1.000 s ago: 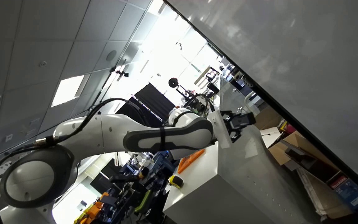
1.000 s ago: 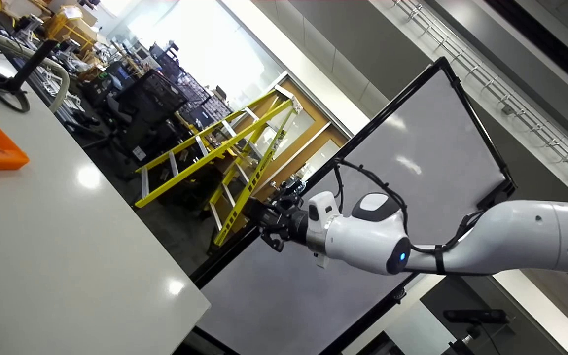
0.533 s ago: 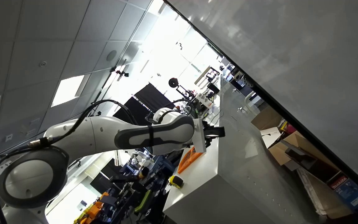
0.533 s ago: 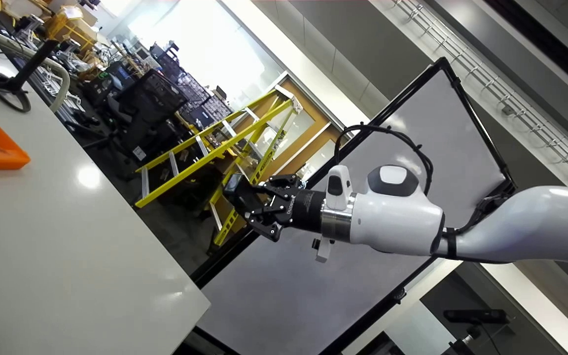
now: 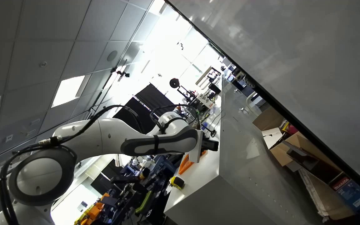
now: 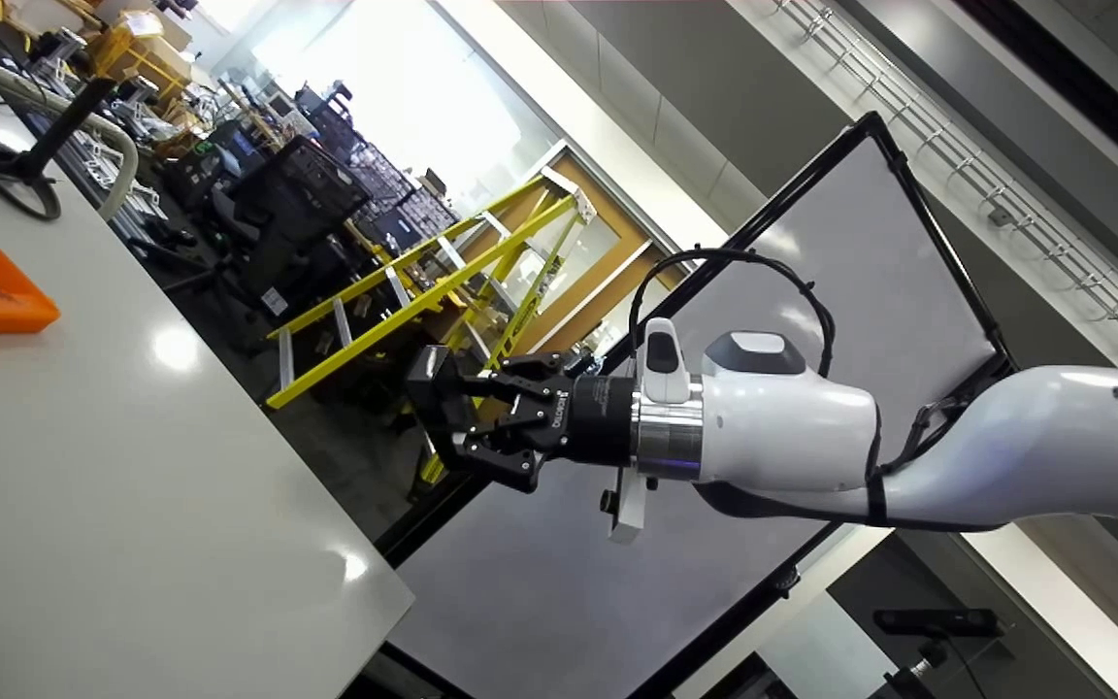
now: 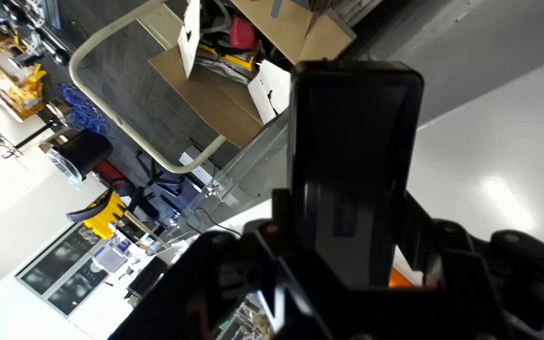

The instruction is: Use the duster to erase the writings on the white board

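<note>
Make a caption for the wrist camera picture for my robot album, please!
A gripper holds a black block, with an open cardboard box in the background.

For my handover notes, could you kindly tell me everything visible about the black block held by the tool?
The black block, presumably the duster, is rectangular, with rounded corners and a smooth, glossy-looking face, perhaps plastic. The tool clamps it from both sides. In the wrist view its long sides run roughly upward. In both exterior views it hangs apart from the white board; nothing else visibly touches it.
</note>
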